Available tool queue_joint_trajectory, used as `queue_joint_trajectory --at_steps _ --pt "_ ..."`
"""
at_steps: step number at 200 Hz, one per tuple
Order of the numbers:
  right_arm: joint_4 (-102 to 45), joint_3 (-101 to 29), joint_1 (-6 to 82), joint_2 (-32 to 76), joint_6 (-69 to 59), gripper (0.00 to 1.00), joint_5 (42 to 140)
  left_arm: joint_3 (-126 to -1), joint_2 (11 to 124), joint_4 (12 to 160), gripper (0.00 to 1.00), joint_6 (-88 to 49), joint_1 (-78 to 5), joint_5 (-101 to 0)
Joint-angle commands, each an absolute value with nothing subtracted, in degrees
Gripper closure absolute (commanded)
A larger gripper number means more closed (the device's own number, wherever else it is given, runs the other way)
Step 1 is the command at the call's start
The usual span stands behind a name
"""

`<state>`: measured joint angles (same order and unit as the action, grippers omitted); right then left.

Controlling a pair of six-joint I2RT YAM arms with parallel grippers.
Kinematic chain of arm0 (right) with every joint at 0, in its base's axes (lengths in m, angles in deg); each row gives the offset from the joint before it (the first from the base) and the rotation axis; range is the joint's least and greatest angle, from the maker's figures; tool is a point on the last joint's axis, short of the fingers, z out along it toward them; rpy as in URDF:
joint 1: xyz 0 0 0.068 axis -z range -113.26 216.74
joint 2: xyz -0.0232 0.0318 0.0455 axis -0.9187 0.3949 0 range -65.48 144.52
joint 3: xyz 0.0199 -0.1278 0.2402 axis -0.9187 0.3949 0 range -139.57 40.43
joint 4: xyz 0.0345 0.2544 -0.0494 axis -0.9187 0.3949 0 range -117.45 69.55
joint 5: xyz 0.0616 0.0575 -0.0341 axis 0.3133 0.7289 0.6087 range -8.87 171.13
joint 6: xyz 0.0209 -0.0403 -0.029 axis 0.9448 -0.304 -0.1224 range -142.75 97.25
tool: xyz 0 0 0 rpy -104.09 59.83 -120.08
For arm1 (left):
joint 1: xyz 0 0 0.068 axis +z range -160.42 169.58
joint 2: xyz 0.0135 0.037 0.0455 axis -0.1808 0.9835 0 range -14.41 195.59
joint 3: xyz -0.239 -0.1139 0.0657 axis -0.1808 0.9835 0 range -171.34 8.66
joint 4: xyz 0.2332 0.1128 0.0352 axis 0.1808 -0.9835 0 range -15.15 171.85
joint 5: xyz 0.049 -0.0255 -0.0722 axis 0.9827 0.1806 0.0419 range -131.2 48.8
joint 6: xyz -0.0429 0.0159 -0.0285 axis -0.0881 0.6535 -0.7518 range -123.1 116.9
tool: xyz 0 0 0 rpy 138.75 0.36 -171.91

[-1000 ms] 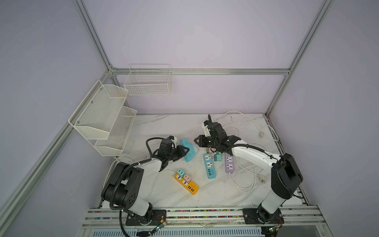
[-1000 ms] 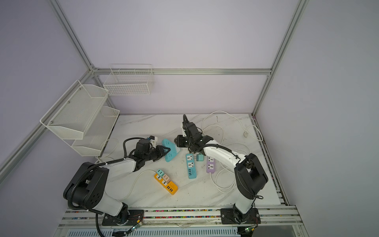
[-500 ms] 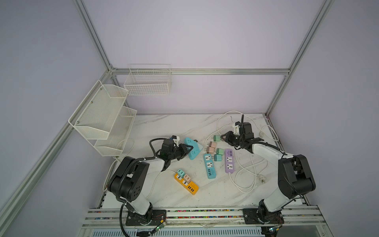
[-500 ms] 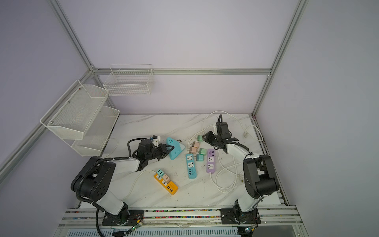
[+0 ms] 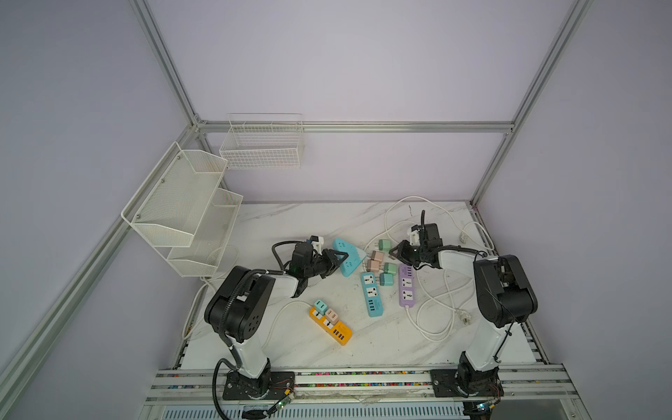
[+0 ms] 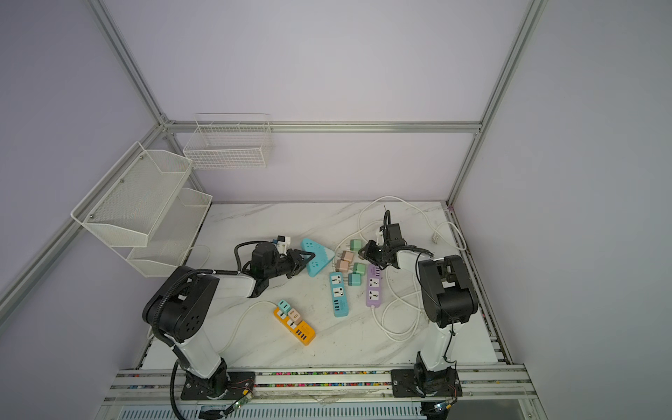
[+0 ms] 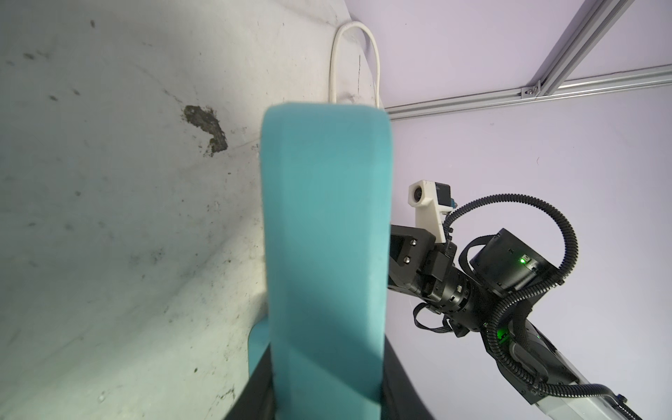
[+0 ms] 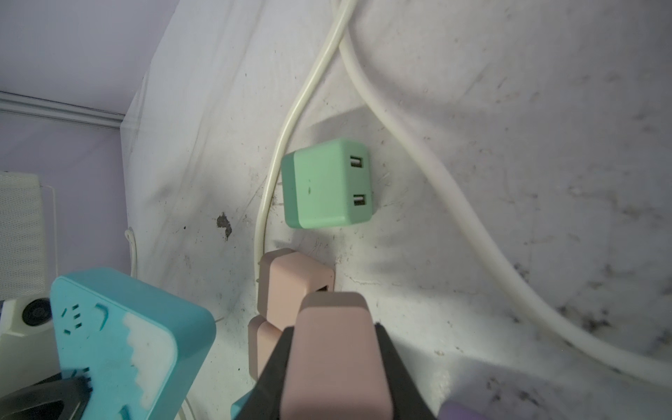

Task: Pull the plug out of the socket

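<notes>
The socket [image 5: 348, 256] is a teal triangular block held up off the marble table [image 5: 291, 225] in both top views. My left gripper [image 5: 332, 263] is shut on its near corner. The left wrist view shows its teal edge [image 7: 325, 225] rising from between the jaws of the left gripper [image 7: 327, 382]. My right gripper [image 5: 397, 253] is shut on a pink plug [image 8: 334, 349], which fills the space between the jaws in the right wrist view. That plug is apart from the socket [image 8: 120, 338], whose holes show bare.
Loose pink plugs [image 5: 376, 260] and green plugs [image 5: 384, 244] lie between the grippers. A blue strip [image 5: 371, 294], a purple strip [image 5: 406, 285] and an orange strip [image 5: 331, 322] carrying two plugs lie nearer the front. White cords [image 5: 432, 316] loop on the right; wire shelves [image 5: 189, 218] stand at the left.
My right gripper has left the teal socket, swung out to the right, then come back beside the loose plugs. More loose plugs show there than a second ago. The left gripper stays on the socket.
</notes>
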<state>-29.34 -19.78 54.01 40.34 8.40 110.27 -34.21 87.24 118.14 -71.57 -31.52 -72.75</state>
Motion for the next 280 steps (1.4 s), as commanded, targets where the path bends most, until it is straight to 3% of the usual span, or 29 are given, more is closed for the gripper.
queue_joint_trajectory --at_steps 1,108,141,280 --pt "-30.44 -21.92 54.3 41.69 6.28 0.8 111.01 -39.07 87.28 122.88 0.96 -72.43 -31.86 -74.47" --pt "-28.29 -24.93 54.26 45.74 3.71 0.75 109.73 -38.4 89.39 123.73 0.8 -72.45 -31.86 -74.51" --pt "-26.74 -25.9 54.26 46.28 2.7 0.68 109.13 -37.88 89.52 123.7 0.73 -72.61 -31.86 -74.34" --pt "-17.97 -28.59 54.26 42.12 -1.56 0.39 100.77 -36.4 88.24 119.92 0.6 -71.48 -31.3 -73.01"
